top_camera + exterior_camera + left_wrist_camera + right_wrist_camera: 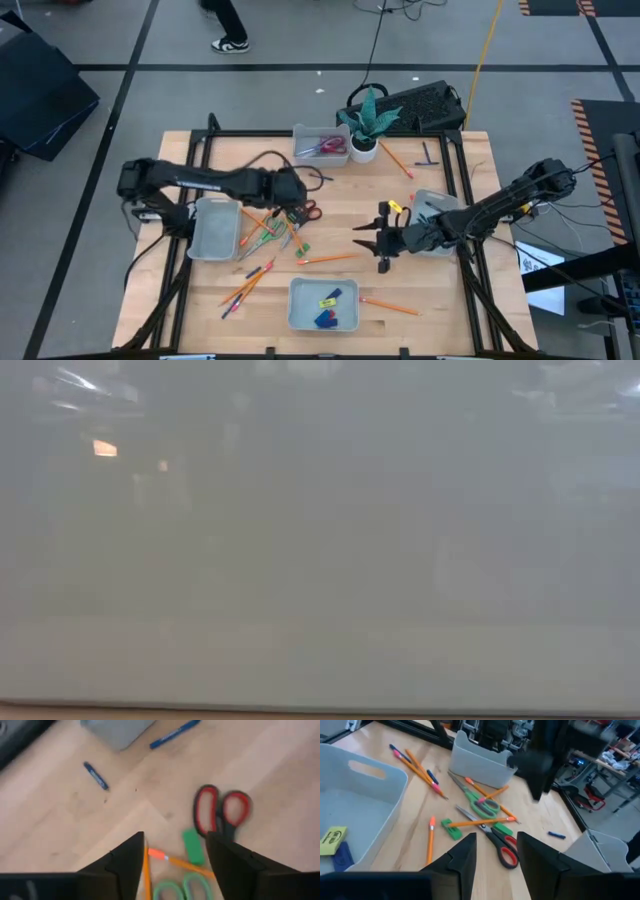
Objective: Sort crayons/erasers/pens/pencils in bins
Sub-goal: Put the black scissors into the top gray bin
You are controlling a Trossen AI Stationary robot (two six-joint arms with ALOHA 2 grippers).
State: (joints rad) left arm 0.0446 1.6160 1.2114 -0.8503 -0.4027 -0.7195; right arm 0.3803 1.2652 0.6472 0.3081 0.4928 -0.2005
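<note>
My left gripper hangs open over the clutter at the table's middle. Between its fingers, lower down, lie a green eraser and an orange pencil. My right gripper stands partly open right of centre, pointing at the same pile. The near bin holds a yellow eraser and a blue one. The left bin lies beside my left arm, the right bin under my right arm. Two blue pens lie beyond. The low view shows only grey haze.
Red-handled scissors and green-handled scissors lie among the pencils. The far bin holds more scissors, beside a potted plant. Loose pencils lie by the near bin and at the back.
</note>
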